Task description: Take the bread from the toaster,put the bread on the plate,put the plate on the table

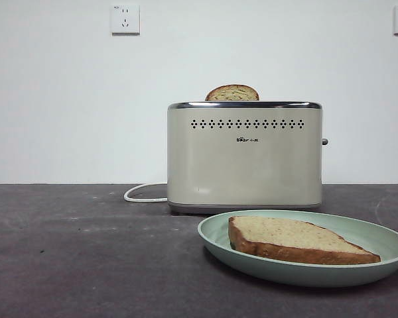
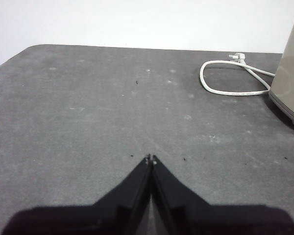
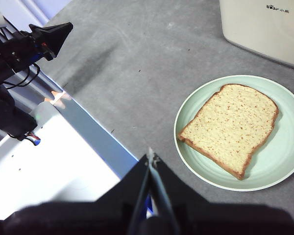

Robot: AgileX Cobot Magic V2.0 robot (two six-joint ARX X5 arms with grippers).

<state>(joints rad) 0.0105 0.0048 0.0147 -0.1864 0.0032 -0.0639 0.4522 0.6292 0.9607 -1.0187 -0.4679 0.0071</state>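
Observation:
The bread (image 1: 298, 240) lies flat in the pale green plate (image 1: 215, 232), which rests on the dark grey table (image 1: 86, 252) in front of the cream toaster (image 1: 245, 165). The right wrist view shows the bread (image 3: 230, 127) on the plate (image 3: 284, 156) beside the toaster (image 3: 264, 24). A second look-alike slice (image 1: 232, 93) pokes its domed end out of a toaster slot. My right gripper (image 3: 151, 157) is shut and empty, above the table's edge, apart from the plate. My left gripper (image 2: 151, 157) is shut and empty over bare table, away from the toaster (image 2: 289, 88).
The toaster's white cord (image 1: 142, 193) loops on the table beside it; it also shows in the left wrist view (image 2: 225, 83). The table's edge (image 3: 88, 122) runs under my right gripper. The other arm (image 3: 19, 44) shows dark beyond that edge.

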